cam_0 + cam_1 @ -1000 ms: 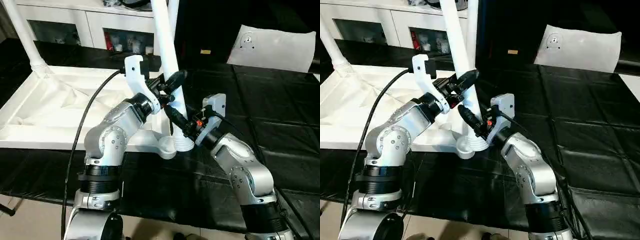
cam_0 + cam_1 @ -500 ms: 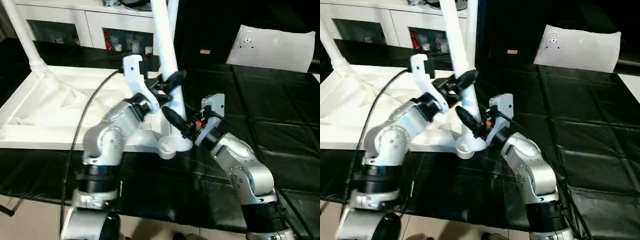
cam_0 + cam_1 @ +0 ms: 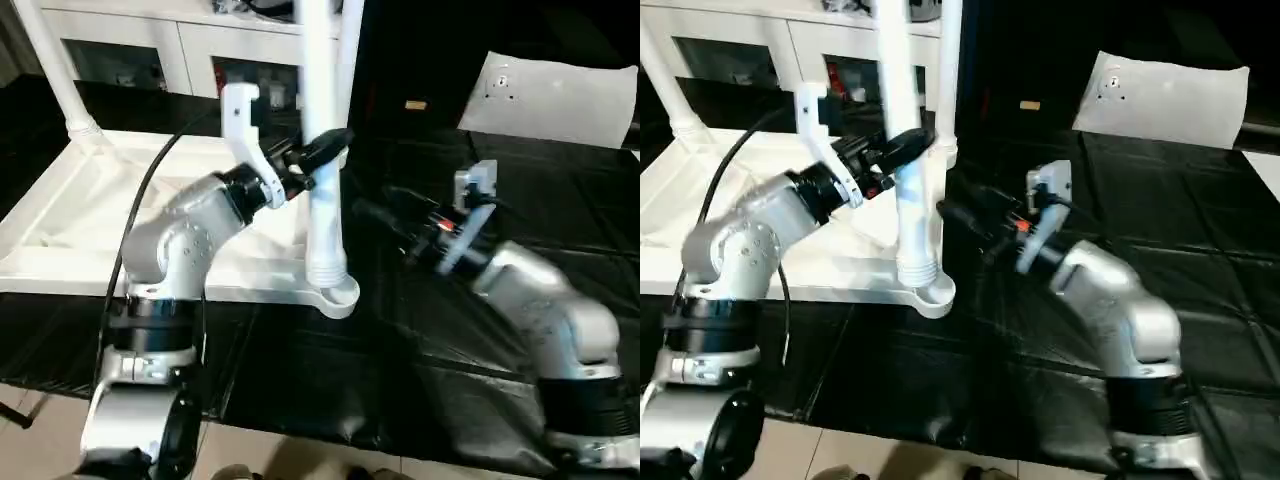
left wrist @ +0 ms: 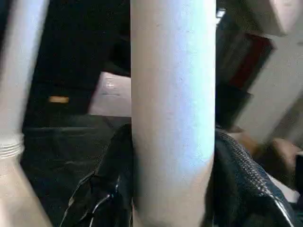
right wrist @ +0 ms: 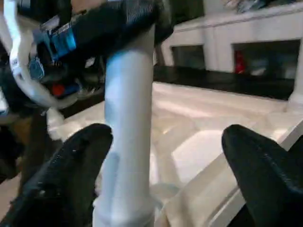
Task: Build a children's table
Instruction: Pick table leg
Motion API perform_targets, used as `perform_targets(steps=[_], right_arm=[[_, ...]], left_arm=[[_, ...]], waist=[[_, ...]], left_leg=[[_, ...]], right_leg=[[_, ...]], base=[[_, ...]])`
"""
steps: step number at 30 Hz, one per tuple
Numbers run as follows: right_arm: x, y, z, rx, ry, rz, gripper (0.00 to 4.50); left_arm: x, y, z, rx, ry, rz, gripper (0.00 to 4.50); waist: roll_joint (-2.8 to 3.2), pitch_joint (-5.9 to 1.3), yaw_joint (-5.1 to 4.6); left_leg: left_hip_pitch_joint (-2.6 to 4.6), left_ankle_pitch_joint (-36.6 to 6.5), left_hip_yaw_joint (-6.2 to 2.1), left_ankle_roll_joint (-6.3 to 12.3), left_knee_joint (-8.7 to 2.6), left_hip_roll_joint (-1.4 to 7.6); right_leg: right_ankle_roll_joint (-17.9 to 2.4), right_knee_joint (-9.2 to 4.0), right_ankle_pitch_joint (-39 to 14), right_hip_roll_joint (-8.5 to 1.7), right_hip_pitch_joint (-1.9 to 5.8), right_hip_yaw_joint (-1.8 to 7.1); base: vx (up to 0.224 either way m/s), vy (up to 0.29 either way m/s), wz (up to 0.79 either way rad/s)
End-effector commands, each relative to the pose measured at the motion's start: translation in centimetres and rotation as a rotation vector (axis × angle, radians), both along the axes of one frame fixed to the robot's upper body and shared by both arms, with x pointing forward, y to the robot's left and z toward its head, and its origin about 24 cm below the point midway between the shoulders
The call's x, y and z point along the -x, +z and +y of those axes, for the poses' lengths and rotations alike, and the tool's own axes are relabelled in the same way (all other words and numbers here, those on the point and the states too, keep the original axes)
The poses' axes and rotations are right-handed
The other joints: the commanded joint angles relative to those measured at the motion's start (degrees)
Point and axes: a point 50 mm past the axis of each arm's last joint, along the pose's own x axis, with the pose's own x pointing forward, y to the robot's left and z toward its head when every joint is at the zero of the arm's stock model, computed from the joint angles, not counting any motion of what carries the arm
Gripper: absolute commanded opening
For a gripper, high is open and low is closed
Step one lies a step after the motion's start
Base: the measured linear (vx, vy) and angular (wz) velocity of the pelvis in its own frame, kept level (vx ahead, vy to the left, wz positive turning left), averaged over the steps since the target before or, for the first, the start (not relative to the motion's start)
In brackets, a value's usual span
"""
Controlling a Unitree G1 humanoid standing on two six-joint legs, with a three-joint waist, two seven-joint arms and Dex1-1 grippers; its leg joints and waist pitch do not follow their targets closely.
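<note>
The children's table top [image 3: 120, 215] lies upside down, its ribbed underside facing up. One white leg [image 3: 322, 150] stands upright, with its ribbed lower end at the near right corner socket [image 3: 338, 297]. My left gripper [image 3: 318, 160] is shut on this leg about halfway up; the left wrist view shows a black finger [image 4: 106, 189] on each side of the leg [image 4: 173, 109]. My right gripper [image 3: 385, 222] hangs open to the right of the leg, clear of it. Its fingers [image 5: 66, 175] stand wide apart, facing the leg [image 5: 128, 142].
Two more legs rise from the top's far corners, one at far left [image 3: 55, 70] and one behind the held leg [image 3: 347, 40]. White glass-door cabinets [image 3: 120, 50] line the back. A flat white panel [image 3: 555, 95] lies at back right on the black cover [image 3: 450, 330].
My right gripper has opened, come away from the leg's lower part and drawn back to the right. The leg has swung from tilted to upright in my left gripper.
</note>
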Motion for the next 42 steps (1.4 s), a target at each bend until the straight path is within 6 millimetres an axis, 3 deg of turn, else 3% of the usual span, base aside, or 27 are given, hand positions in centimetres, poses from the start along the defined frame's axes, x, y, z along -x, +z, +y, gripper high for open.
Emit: perform_targets(steps=[1, 7, 11, 14, 17, 23, 24, 29, 31, 32, 42], right_arm=[[0.1, 0.7, 0.3, -0.004, 0.060, 0.005, 4.17], [0.8, 1.4, 0.7, -0.031, 0.244, 0.057, 4.17], [1.2, 1.6, 1.0, -0.037, 0.356, 0.085, 4.17], [1.3, 1.4, 1.3, -0.030, 0.410, 0.107, 3.89], [1.4, 1.3, 1.4, -0.029, 0.436, 0.118, 3.53], [1.7, 0.9, 1.5, -0.011, 0.495, 0.143, 3.05], [1.7, 0.9, 1.5, -0.010, 0.500, 0.144, 3.01], [1.9, 0.9, 1.5, -0.009, 0.521, 0.145, 2.48], [1.9, 0.8, 1.5, -0.007, 0.522, 0.144, 2.48], [2.0, 0.8, 1.5, -0.007, 0.523, 0.143, 2.24], [2.2, 0.6, 1.6, -0.012, 0.513, 0.135, 2.03]], left_arm=[[0.1, 1.0, -0.6, 0.007, -0.072, -0.029, 1.84], [1.0, 2.5, -1.3, 0.059, -0.269, -0.066, 1.84], [2.0, 2.8, -1.9, 0.049, -0.422, -0.114, 1.84], [2.7, 3.0, -2.4, 0.044, -0.512, -0.148, 1.84], [2.9, 3.1, -2.6, 0.042, -0.537, -0.159, 1.84], [2.9, 3.2, -2.7, 0.027, -0.589, -0.182, 1.84], [2.9, 3.2, -2.7, 0.025, -0.595, -0.183, 1.84], [3.0, 3.1, -2.8, 0.020, -0.616, -0.189, 1.84], [2.9, 3.1, -2.8, 0.018, -0.613, -0.189, 1.84], [2.8, 3.0, -2.8, 0.015, -0.608, -0.190, 1.84], [2.2, 2.4, -2.4, 0.020, -0.539, -0.128, 1.84]], waist=[[-0.55, -4.59, 0.30], [-0.88, -4.50, 0.24], [-0.92, -4.57, 0.32], [-1.03, -4.61, 0.49], [-1.13, -4.57, 0.59], [-1.20, -4.52, 1.13], [-0.93, -4.53, 1.11], [-0.97, -4.65, 1.38], [-0.98, -4.67, 1.41], [-1.19, -4.66, 1.38], [-0.90, -4.74, 1.42]], left_leg=[[0.10, -4.1, -0.61, 4.10, -3.35, 2.29], [0.25, -4.8, -0.56, 3.75, -3.30, 2.17], [0.29, -4.3, -0.63, 3.61, -3.31, 2.40], [0.23, -3.8, -0.63, 3.42, -3.35, 2.57], [0.20, -3.6, -0.57, 3.14, -3.32, 2.57], [0.27, -4.1, -0.50, 2.65, -3.32, 2.38], [0.30, -4.2, -0.53, 2.46, -3.31, 2.39], [0.37, -3.9, -0.58, 2.24, -3.33, 2.56], [0.30, -3.7, -0.55, 2.27, -3.29, 2.52], [0.33, -3.8, -0.53, 2.28, -3.30, 2.51], [0.26, -3.6, -0.55, 2.22, -3.24, 2.49]], right_leg=[[-2.4, -3.90, -21.6, -4.78, 3.97, 3.71], [-1.6, -4.34, -24.6, -4.72, 3.91, 3.49], [-2.2, -4.00, -23.2, -4.82, 3.89, 3.62], [-2.8, -3.80, -22.5, -5.00, 3.94, 3.78], [-3.4, -3.65, -21.8, -4.96, 3.94, 3.83], [-1.5, -4.07, -24.7, -4.89, 3.97, 3.70], [-1.4, -4.12, -24.7, -4.83, 3.91, 3.68], [-1.9, -3.92, -23.5, -4.88, 3.94, 3.73], [-2.1, -3.80, -23.0, -4.86, 3.97, 3.74], [-2.0, -3.89, -23.4, -4.86, 3.96, 3.71], [-2.1, -3.75, -22.7, -4.81, 4.04, 3.68]], base=[[0.000, 0.000, 0.00], [0.000, 0.000, 0.00], [0.000, 0.000, 0.00], [0.000, 0.000, 0.00], [0.000, 0.000, 0.00], [0.000, 0.000, 0.00], [0.000, 0.000, 0.00], [0.000, 0.000, 0.00], [0.000, 0.000, 0.00], [0.000, 0.000, 0.00], [0.000, 0.000, 0.00]])
